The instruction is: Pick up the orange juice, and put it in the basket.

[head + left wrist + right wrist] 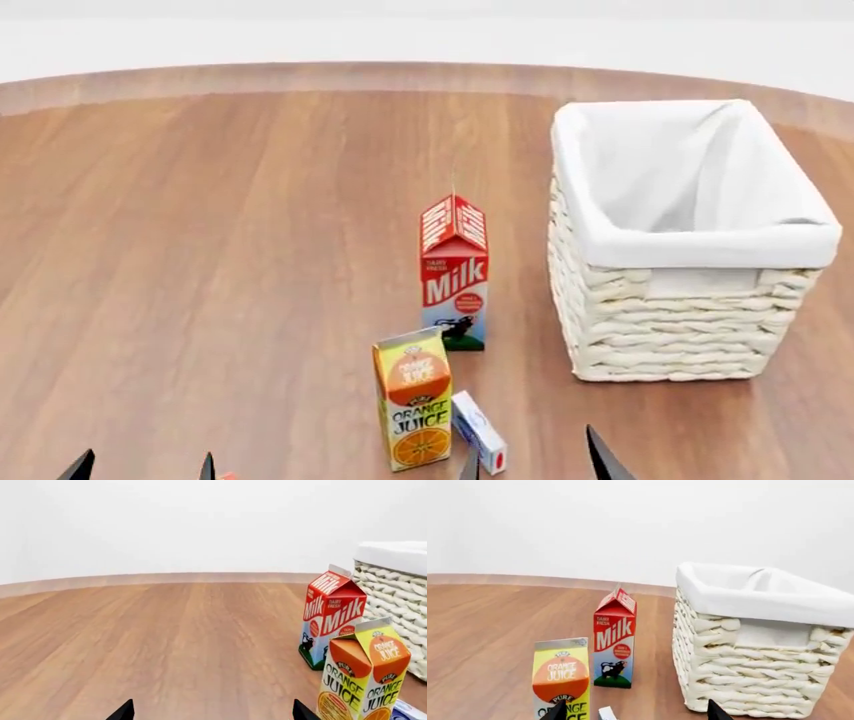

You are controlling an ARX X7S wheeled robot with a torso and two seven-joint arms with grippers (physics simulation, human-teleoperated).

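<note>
The orange juice [414, 398] stands upright near the table's front, a yellow-green carton with an orange panel; it also shows in the left wrist view [363, 675] and the right wrist view [562, 677]. The cream wicker basket [681, 300] with its white liner stands at the right [747, 670], seen partly in the left wrist view [397, 595]. My left gripper [144, 468] is open at the bottom left [212, 712], with nothing between its fingers. My right gripper [534, 462] is open [635, 711] just right of the juice, holding nothing.
A red and white milk carton [454, 272] stands upright behind the juice, left of the basket [330, 615] [614, 640]. A small white and blue box [478, 432] lies on the wooden table [200, 250] beside the juice.
</note>
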